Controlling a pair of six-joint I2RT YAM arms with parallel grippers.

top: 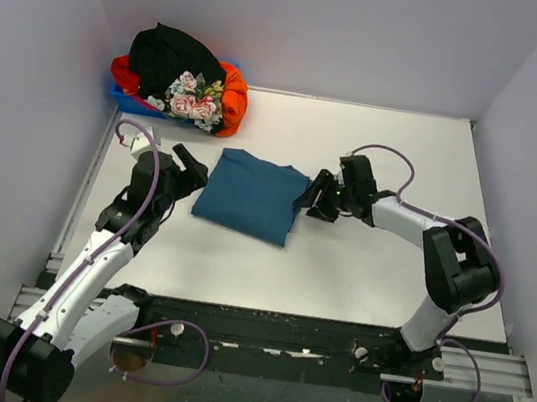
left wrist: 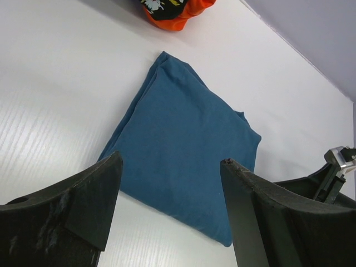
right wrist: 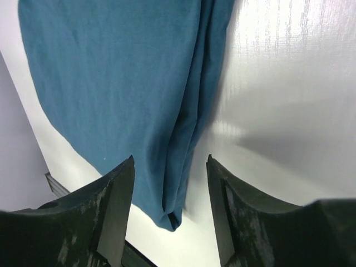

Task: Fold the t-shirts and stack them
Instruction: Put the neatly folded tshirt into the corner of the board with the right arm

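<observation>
A teal-blue t-shirt lies folded into a rough square on the white table; it also shows in the left wrist view and the right wrist view. My left gripper is open and empty just left of the shirt's left edge. My right gripper is open and empty at the shirt's right edge, its jaws straddling the folded edge and closing. A black shirt, an orange-red shirt and a flowered black shirt lie heaped at the back left.
The heap sits in a small blue bin at the table's back left corner. Grey walls enclose the table on the left, back and right. A black rail runs along the near edge.
</observation>
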